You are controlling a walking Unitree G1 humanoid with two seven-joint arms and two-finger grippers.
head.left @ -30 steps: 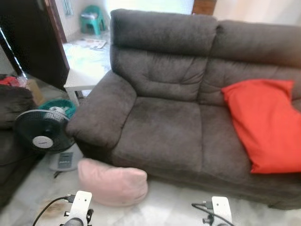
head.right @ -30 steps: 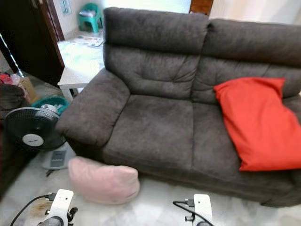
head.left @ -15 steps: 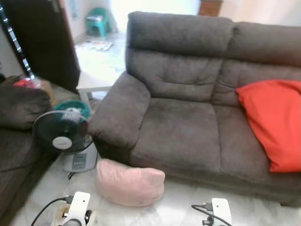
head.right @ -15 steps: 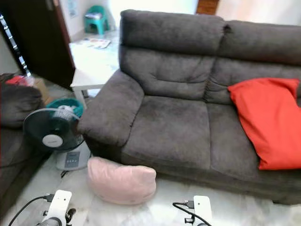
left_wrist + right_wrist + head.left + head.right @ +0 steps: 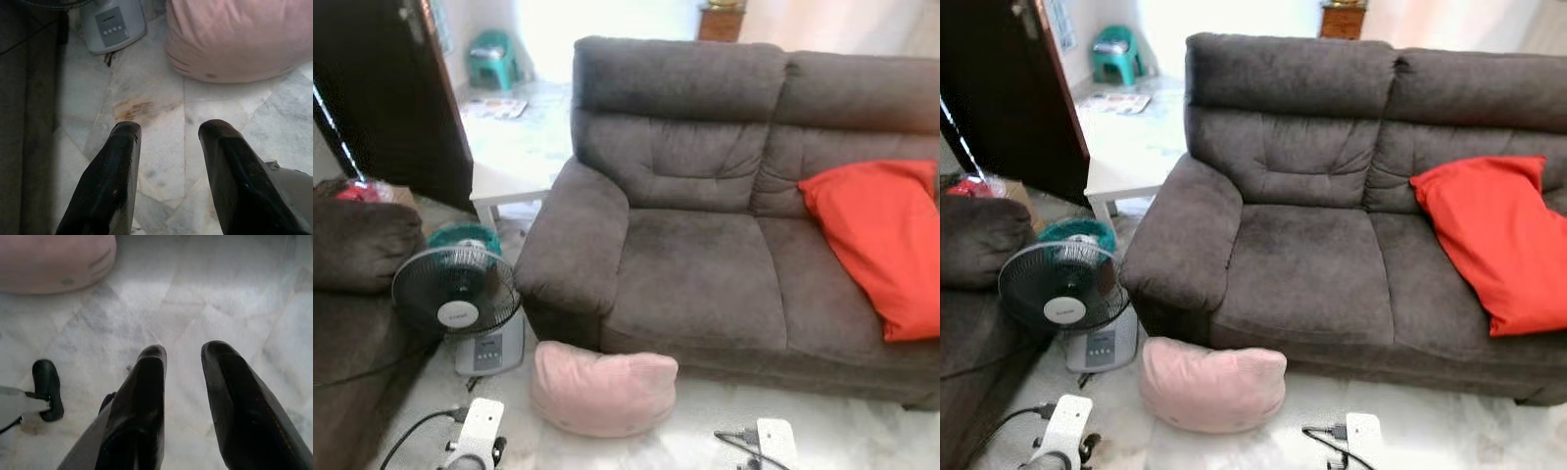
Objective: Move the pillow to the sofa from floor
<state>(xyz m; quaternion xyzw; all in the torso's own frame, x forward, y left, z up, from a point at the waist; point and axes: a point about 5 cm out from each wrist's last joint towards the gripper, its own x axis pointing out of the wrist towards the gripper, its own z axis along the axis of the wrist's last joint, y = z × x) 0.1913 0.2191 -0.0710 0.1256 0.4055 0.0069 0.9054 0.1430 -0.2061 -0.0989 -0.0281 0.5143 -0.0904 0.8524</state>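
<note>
A pale pink pillow (image 5: 604, 389) lies on the marble floor against the front of the dark grey sofa (image 5: 695, 274), below its left armrest. In the left wrist view my left gripper (image 5: 167, 128) hangs open over the floor, with the pink pillow (image 5: 234, 36) a short way ahead of its fingers. My right gripper (image 5: 183, 352) is open too, above bare tiles, and the pillow (image 5: 54, 262) shows at the edge of that view. Both wrists sit low at the bottom of the head views, short of the pillow.
A red cushion (image 5: 881, 240) leans on the sofa's right seat. A standing fan (image 5: 458, 299) is on the floor left of the pillow, beside a second dark sofa (image 5: 352, 294). A white low table (image 5: 504, 186) stands behind the armrest, by a dark door (image 5: 391, 88).
The camera has shifted, so the sofa and pillow sit further right and lower in the picture and more of the fan and left sofa shows. Both grippers stay low and open.
</note>
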